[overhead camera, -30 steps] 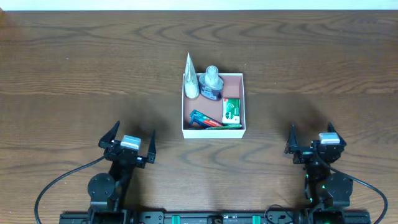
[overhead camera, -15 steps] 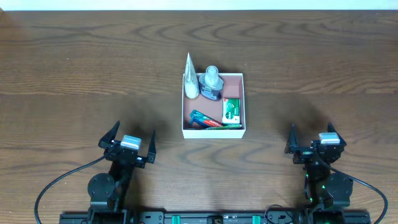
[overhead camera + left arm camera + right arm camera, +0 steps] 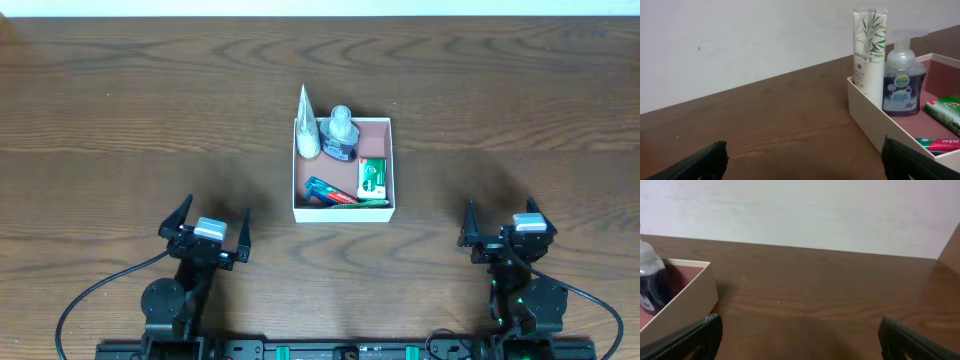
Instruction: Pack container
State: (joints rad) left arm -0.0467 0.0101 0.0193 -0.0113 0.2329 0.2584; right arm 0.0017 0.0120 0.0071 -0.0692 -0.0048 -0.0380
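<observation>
- Nothing has moved since the earlier overhead frames: both arms and the box contents sit where they were.
- We find the container [image 3: 340, 212] just above frame centre in the overhead view, well apart from both arms. It shows at the right edge of the left wrist view [image 3: 875, 127] and at the lower left of the right wrist view [image 3: 685, 305].
- We see the left gripper [image 3: 216, 210] at lower left with its fingers spread wide and nothing between them. The right gripper [image 3: 499, 205] at lower right is likewise spread and empty.
- Materials: the container is a square, shallow box with matte white outer walls, thin and straight-edged, and a dusty pink floor. The table [image 3: 120, 110] is dark wood-grain.
- Contents:
  - a tall white tube [image 3: 869, 47] stands in the upper-left corner
  - a translucent pump bottle [image 3: 903, 80] with dark liquid stands beside the tube
  - a green-and-white packet [image 3: 372, 177] lies flat at the right
  - a teal-and-red item [image 3: 330, 192] lies along the lower wall
- Handling, in our judgement:
  - the box looks light and fairly stiff, probably card or thin plastic
  - its walls may flex if pinched hard
  - the upright tube and bottle make the load top-heavy, so a jolt could tip them
- Hold point, in our judgement: pinch a bare stretch of rim on the right or lower wall, away from the tall items. A second hold on the opposite wall would help if the box is lifted.
- We see no loose items on the table, so we assess packing as essentially complete.
</observation>
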